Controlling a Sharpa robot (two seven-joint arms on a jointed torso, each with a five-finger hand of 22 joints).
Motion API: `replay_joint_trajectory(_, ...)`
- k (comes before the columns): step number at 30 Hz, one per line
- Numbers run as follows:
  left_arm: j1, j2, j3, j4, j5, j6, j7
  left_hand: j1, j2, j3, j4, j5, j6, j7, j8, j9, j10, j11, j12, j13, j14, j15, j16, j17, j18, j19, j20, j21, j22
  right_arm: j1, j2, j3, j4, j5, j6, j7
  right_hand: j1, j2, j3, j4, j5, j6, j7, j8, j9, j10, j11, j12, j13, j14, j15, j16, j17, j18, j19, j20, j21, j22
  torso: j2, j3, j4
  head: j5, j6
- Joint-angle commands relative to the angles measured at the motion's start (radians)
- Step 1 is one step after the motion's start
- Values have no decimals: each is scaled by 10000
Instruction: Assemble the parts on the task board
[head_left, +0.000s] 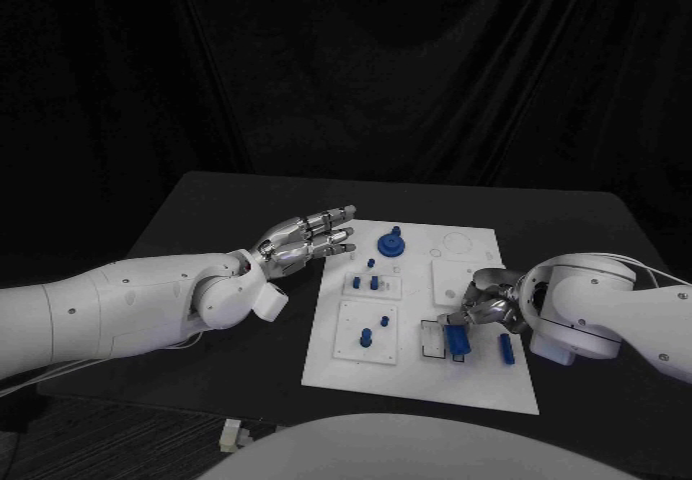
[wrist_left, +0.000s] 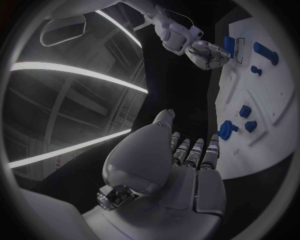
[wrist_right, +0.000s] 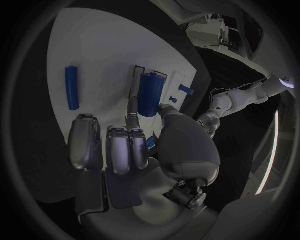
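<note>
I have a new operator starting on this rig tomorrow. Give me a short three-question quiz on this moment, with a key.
1. True or false: the left hand holds a blue part.
2. Which hand is at the blue block in the outlined slot? A) left B) right C) both
3. Fill in: the blue rod lies flat on the ____, apart from the right hand.

Key: 1 false, its fingers are spread over the table beside the board. 2 B. 3 board.
</note>
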Motion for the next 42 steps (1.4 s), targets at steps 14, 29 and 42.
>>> replay_joint_trajectory(14,-15,26,10,19,20,137,98,-58,72,25,-45,52,-4,85,46,11,21,85,56,12,21,90,67,14,-120,56,-5,51,-23,-129,330,2,-120,110,-171,-129,39,148,466,-303,-236,40,-40,40,26,1044,-80,36,2633,854,-31,-63,1822,74,-31,-18,-90,1806,1,-2,-7,1,-1)
replay_joint_trajectory(29,-21,40,10,-17,20,191,67,-61,74,30,-50,54,-1,87,47,11,20,90,56,12,20,92,67,14,-124,57,-5,51,-26,-198,403,1,-123,93,25,-162,-292,223,347,-78,-1446,36,-1,10,108,1044,-55,36,2633,852,-7,-71,1796,81,-30,4,-148,1797,-3,0,1,24,-1)
replay_joint_trajectory(42,-34,48,10,-34,20,237,34,-68,81,57,-76,63,60,163,59,20,20,77,58,12,19,96,70,14,-142,62,-5,53,-32,-217,392,1,-117,6,35,-168,-910,367,-185,446,-3532,88,1,1,223,1044,-47,36,2633,847,2,-78,1764,86,-22,17,-192,1795,-1,0,-3,35,-1)
